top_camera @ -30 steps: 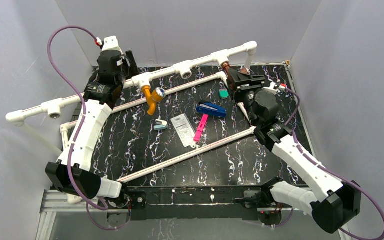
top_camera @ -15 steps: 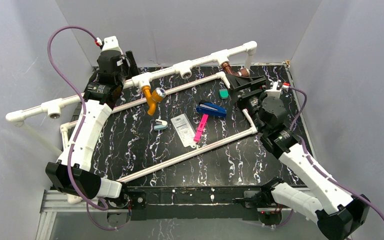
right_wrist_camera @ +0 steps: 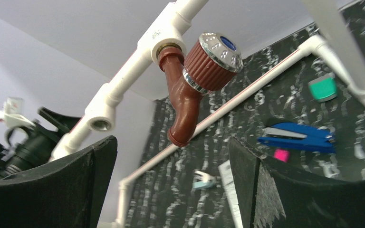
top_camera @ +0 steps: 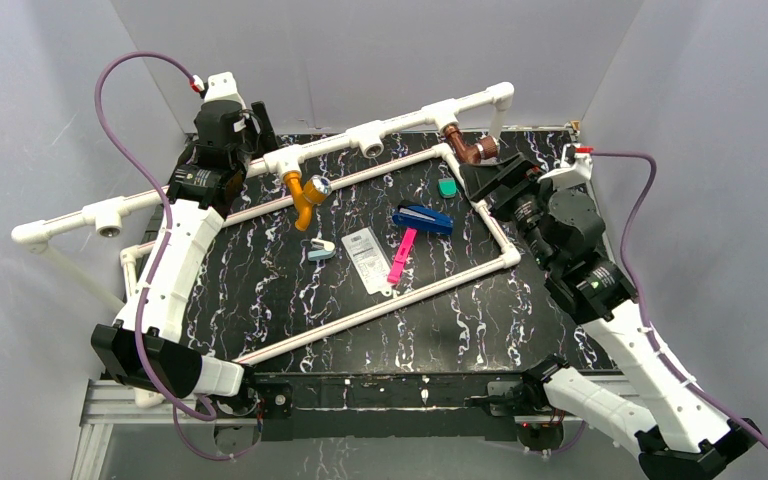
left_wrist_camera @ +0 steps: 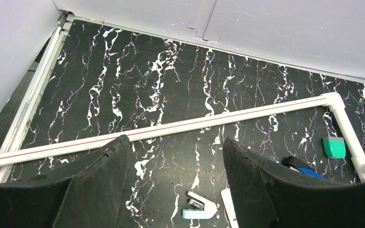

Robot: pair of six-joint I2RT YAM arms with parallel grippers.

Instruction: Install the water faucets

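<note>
The orange faucet (top_camera: 303, 197) with its silvery knob hangs from a white tee on the raised white pipe (top_camera: 400, 122). The dark brown faucet (top_camera: 468, 147) sits in a tee further right on that pipe. In the right wrist view it (right_wrist_camera: 190, 85) points down, its spout just above and between my fingers. My right gripper (top_camera: 500, 176) (right_wrist_camera: 171, 142) is open and empty, just right of and below the brown faucet. My left gripper (top_camera: 260, 125) (left_wrist_camera: 177, 140) is open and empty at the far left, above the table and behind the orange faucet.
A low white pipe frame (top_camera: 380, 300) lies on the black marbled table. Inside it lie a blue stapler (top_camera: 422, 218), a pink tool (top_camera: 401, 255), a white card (top_camera: 365, 255), a pale blue staple remover (top_camera: 321, 249) and a green eraser (top_camera: 447, 187). Grey walls stand on three sides.
My right gripper has drawn back to the right, away from the brown faucet, which stays in its tee. The left arm has not moved.
</note>
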